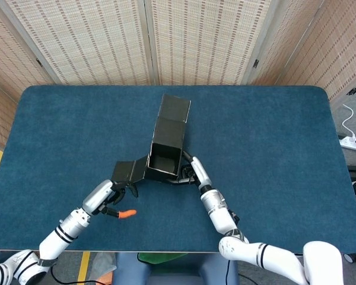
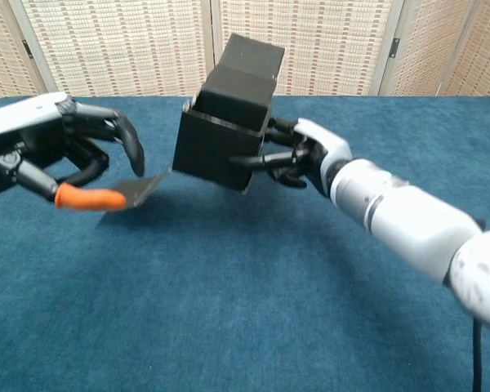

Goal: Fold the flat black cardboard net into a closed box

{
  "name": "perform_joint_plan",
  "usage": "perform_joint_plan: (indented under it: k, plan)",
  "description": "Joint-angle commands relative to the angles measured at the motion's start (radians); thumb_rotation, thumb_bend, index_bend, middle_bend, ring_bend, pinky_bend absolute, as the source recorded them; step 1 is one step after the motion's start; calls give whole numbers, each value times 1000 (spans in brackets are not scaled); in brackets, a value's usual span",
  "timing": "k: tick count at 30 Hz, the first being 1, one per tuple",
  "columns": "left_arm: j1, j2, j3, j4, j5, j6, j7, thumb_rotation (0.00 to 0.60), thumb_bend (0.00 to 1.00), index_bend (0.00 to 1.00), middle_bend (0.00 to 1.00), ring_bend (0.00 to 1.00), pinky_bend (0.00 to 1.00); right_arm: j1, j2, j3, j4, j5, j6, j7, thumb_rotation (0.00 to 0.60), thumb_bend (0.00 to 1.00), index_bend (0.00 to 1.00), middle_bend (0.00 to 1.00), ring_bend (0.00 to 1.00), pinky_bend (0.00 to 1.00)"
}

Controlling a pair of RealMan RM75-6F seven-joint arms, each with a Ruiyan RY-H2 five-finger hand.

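Note:
The black cardboard box (image 2: 220,135) is partly folded, open-topped, lifted off the table and tilted to the right. Its lid panel (image 1: 174,111) sticks out at the far end, and one side flap (image 1: 128,172) hangs out to the left. My right hand (image 2: 298,153) grips the box's right wall, fingers wrapped on it; the same hand (image 1: 191,171) shows in the head view. My left hand (image 2: 61,155) hovers by the loose flap (image 2: 137,188), its fingers curved over and the orange thumb tip (image 2: 86,198) stretched out below. It holds nothing that I can see.
The blue cloth table (image 1: 273,148) spreads wide on all sides of the box. Woven screens (image 1: 190,41) stand behind the far edge. A white power strip (image 1: 351,141) lies on the floor off the right side.

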State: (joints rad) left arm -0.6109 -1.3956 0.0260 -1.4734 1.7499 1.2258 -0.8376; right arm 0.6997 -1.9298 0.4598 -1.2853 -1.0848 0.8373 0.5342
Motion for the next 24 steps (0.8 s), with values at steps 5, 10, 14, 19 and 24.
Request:
perform_joint_plan:
  k: [5,10,14,19,24]
  plan:
    - [-94,-29,53,10,95,-116,141,600,255,501,542,874,930,-41,129,29,-176,21,-58,93,600,255,543,633,772,1000]
    - [-94,-115,-9,39,-28,-176,284,600,257,427,461,874,930,-88,201,12,-279,24,-73,141,600,253,543,631,772,1000]
    - [-77,-187,-73,108,-120,-155,394,600,277,378,405,874,929,-123,254,-9,-337,6,-71,160,600,254,543,628,772,1000]
    - [-28,-235,-119,178,-159,-36,494,600,317,363,392,874,930,-157,309,-46,-375,-24,-68,172,600,253,543,621,772,1000]
    - [3,-246,-127,220,-125,80,512,600,354,364,397,874,930,-169,331,-76,-380,-52,-68,173,600,252,543,614,771,1000]
